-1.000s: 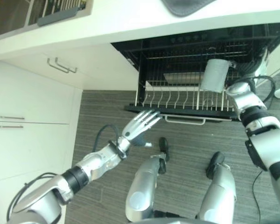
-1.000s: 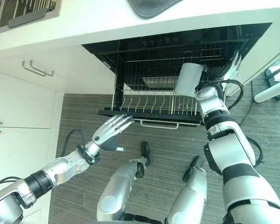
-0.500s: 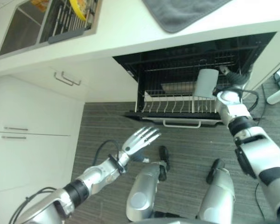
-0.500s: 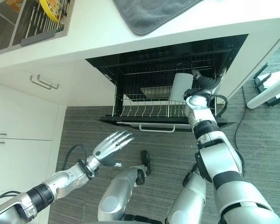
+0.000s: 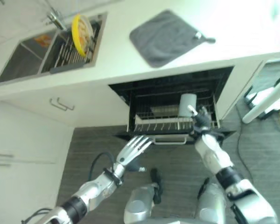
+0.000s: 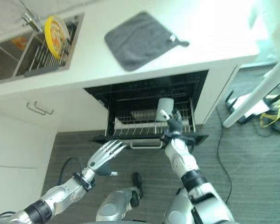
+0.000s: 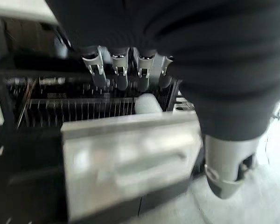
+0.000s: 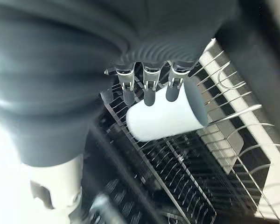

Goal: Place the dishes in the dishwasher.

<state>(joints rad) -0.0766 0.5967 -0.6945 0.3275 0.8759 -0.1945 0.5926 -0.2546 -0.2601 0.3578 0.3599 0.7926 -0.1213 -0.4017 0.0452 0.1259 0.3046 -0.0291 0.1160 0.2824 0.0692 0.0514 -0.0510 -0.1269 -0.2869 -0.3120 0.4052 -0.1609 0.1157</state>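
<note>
Right hand [image 5: 199, 120], fingers straight and apart from the cup [image 5: 187, 104], hangs just near of it in the dishwasher rack [image 5: 151, 125] (cup on its side, long axis level), while the left hand [image 5: 133, 149], fingers spread and empty, hovers left of it, farther off.

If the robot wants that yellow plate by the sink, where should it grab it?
Probably the top rim. The yellow plate stands on edge in the rack in the sink, so its upper edge is free while its lower edge sits between the wires. A hand coming from above could likely pinch the rim, thumb on one face and fingers on the other, then lift straight up.
</note>
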